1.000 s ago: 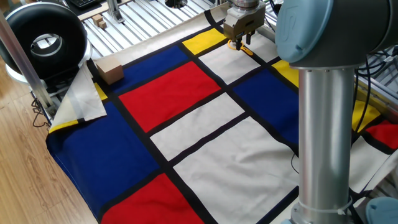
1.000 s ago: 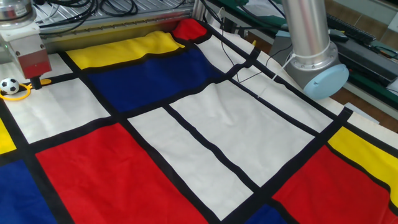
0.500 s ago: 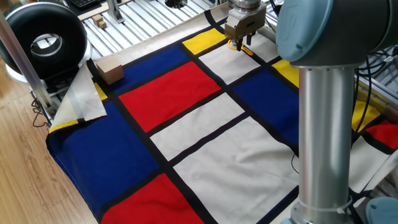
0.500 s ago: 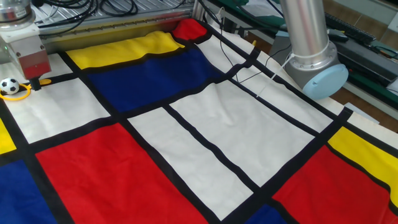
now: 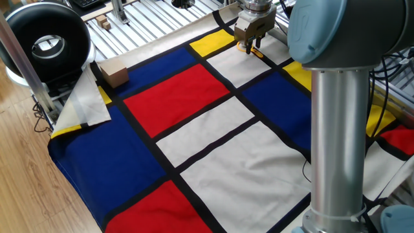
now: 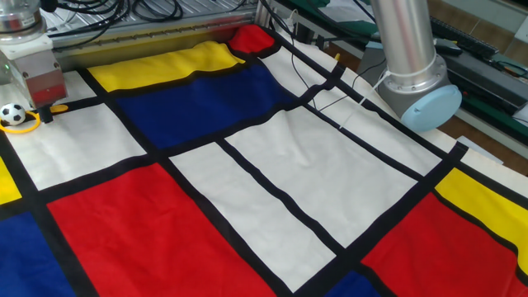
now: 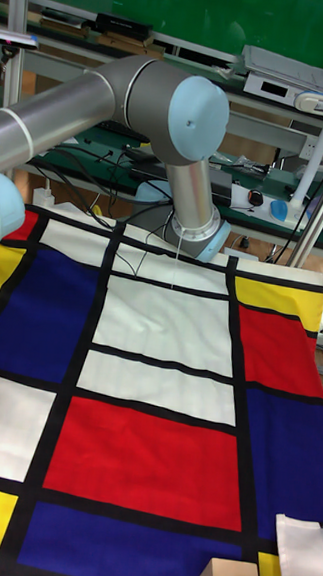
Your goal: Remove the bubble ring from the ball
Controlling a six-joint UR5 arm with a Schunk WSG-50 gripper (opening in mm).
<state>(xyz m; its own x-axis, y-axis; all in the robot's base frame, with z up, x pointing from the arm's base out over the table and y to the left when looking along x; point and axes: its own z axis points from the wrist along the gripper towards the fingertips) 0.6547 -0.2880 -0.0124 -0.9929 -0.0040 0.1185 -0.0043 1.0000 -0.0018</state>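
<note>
Now at grasp step: tool low over bubble ring handle, clamp state unclear. Ring encircles ball; next, lift clear.

The ball is tiny and white with black patches, like a little football. It sits at the far left edge of the other fixed view, near the top. The bubble ring is thin and orange-yellow. Its round loop lies flat around the bottom of the ball, and its short handle points to the right. In the one fixed view, only a bit of orange shows, at the top.
</note>
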